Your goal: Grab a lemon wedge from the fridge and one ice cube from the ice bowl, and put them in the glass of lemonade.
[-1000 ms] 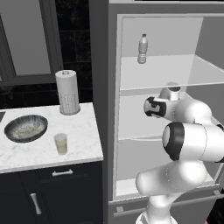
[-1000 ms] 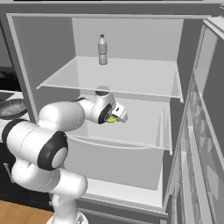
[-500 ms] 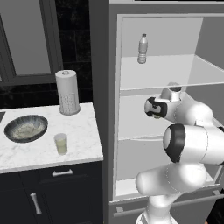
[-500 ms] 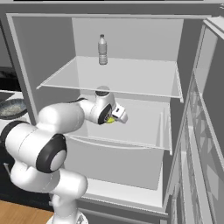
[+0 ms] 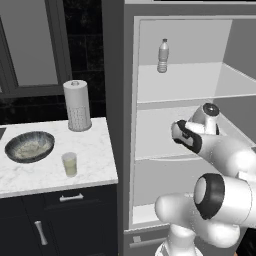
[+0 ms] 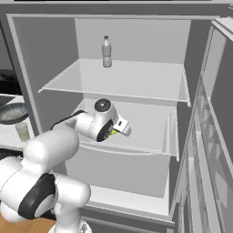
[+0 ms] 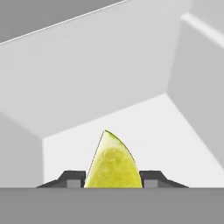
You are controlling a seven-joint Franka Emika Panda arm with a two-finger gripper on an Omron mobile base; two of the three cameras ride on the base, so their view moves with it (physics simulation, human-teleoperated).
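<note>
Lemon wedge (image 7: 113, 164) was yellow-green, pointed tip up, clamped between the gripper (image 7: 113, 178) fingers over the fridge (image 6: 136, 82) middle shelf. Versus a second earlier: the elbow had swung lower, and the wrist had shifted. Bottle (image 6: 106, 51) on the top shelf had no readable label.

Water bottle (image 5: 163, 56) upright on top shelf — paper-towel roll (image 5: 77, 105) on counter (image 5: 95, 165).
</note>
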